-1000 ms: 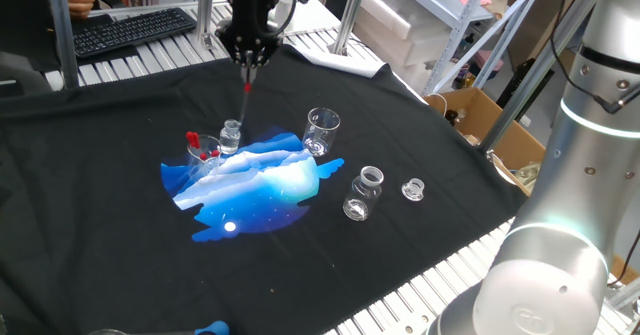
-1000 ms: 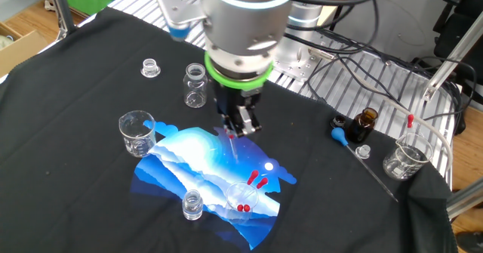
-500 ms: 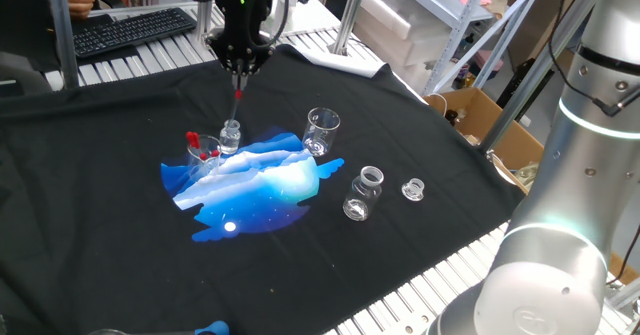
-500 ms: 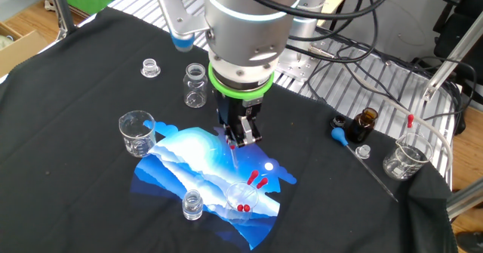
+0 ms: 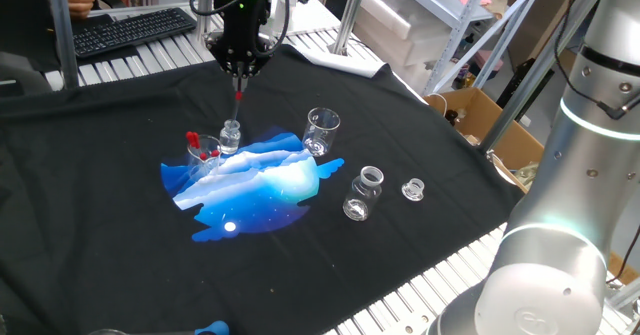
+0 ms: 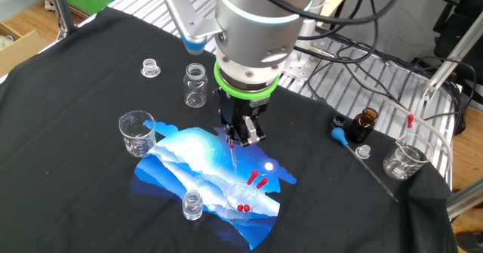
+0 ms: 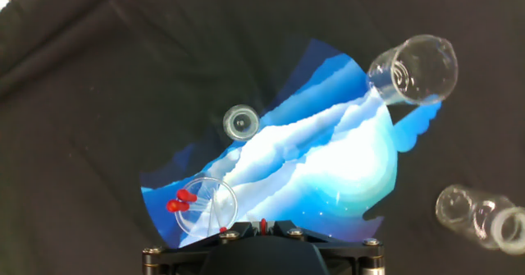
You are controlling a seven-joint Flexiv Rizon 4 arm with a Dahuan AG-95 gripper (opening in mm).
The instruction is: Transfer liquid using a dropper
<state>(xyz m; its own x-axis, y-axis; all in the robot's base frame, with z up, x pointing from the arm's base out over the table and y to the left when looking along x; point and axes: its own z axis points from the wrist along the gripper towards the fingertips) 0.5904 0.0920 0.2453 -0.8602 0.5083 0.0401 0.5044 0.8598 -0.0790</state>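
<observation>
Even, bright overhead light fills all three views, and shadows on the black cloth [image 5: 120, 225] stay faint. The glass beaker [image 7: 413, 70] catches small white glints. Both fixed views are sharp; the hand view stretches the beaker toward its edge, and the pincer housing at its bottom is dark.

Readable text: none in any of the three views
Glass vessels: markings and scale lines can be made out on the beakers
Brown bottle [image 6: 366, 123]: no legible label
Blue-and-white print [image 5: 255, 185] on the cloth: a picture only; no lettering
Keyboard [image 5: 130, 30]: keys too small to read
</observation>
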